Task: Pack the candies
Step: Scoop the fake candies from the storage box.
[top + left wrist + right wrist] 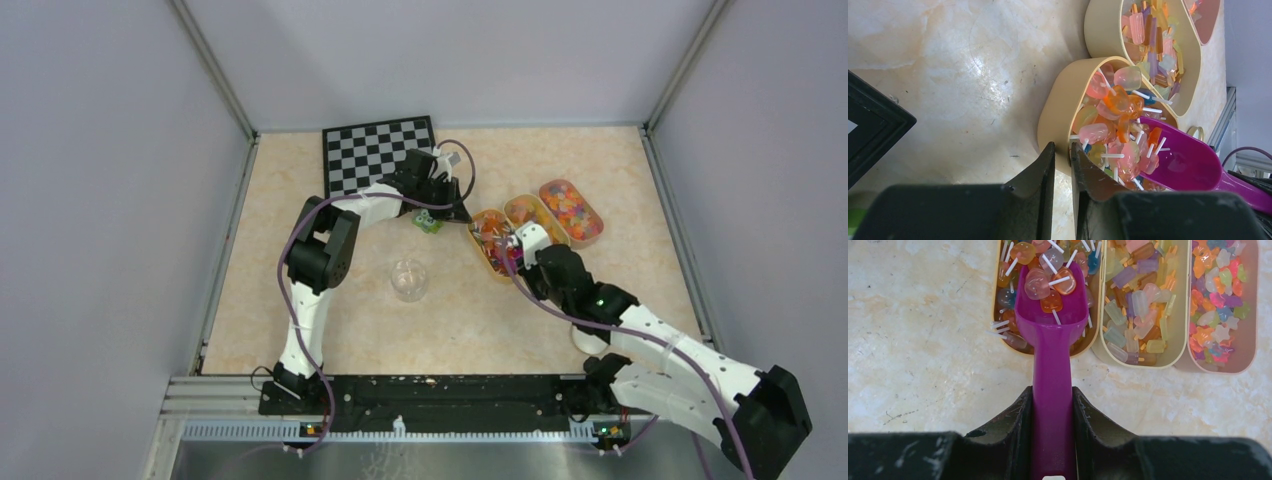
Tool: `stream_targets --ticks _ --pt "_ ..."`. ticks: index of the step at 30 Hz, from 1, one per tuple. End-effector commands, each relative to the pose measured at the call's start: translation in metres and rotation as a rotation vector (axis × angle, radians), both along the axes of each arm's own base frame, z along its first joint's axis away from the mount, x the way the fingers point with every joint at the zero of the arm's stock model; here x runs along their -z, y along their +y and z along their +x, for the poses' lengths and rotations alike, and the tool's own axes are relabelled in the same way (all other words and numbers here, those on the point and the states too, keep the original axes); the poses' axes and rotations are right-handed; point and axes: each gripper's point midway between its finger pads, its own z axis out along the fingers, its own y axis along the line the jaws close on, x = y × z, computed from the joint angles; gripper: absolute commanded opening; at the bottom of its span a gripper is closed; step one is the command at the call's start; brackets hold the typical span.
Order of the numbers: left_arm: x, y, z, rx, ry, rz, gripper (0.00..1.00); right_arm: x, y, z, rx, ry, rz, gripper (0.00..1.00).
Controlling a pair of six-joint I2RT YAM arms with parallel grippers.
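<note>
Several glossy, translucent candies [1039, 284] fill the smooth magenta scoop [1053, 355].

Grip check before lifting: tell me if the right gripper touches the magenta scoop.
Touching. Right wrist view: the right gripper clamps the magenta scoop, no gap either side.

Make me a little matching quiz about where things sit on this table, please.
Things:
1 magenta scoop
2 clear cup
3 checkerboard
4 green block

Places:
A far side, left of centre
B clamped in the right gripper
C standing alone, touching nothing
D beside the left gripper, which pinches a tray by its wall

Pairs: 1-B; 2-C; 3-A; 4-D
</note>
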Motion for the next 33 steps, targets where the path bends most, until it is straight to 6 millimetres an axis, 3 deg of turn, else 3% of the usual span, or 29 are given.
stream_targets --ticks 1,33 --pt "0.01 -0.003 -0.011 0.027 0.015 0.042 0.22 -0.016 0.007 0.005 -0.011 -0.058 0.068 0.0" --pt "-0.016 -0.007 -0.015 0.045 0.009 0.0 0.4 -0.064 -0.005 -0.005 -0.017 -0.248 0.187 0.0"
